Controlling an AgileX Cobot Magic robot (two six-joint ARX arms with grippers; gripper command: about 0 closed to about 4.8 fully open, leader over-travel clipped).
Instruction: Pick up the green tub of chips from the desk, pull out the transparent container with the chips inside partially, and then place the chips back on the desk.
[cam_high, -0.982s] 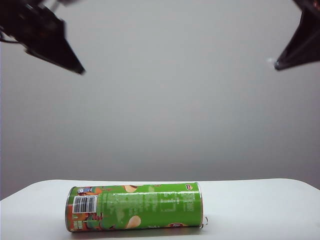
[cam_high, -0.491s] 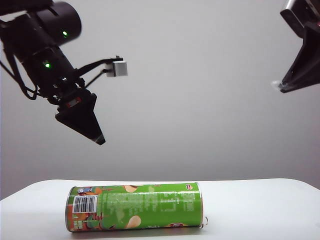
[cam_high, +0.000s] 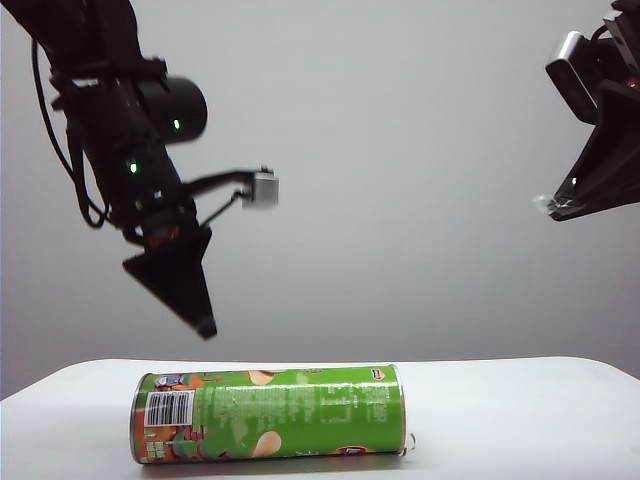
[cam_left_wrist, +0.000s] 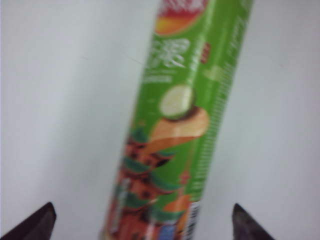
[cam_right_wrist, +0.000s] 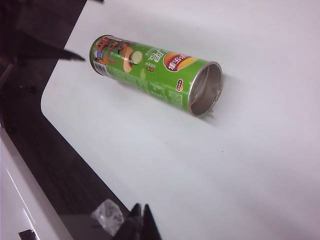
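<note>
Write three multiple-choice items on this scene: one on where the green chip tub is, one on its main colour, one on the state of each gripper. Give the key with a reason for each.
1. Where is the green tub of chips?
A. lying on its side on the desk
B. standing upright
C. held in a gripper

2. Its main colour?
A. red
B. green
C. blue

3. The grippers?
A. both shut
B. left gripper open, right gripper shut
C. both open

Key:
1 A, the exterior view shows it flat on the desk, with both grippers above it.
2 B, the body is bright green.
3 B, the left wrist view shows fingertips wide apart astride the tub; the right fingertips meet.
</note>
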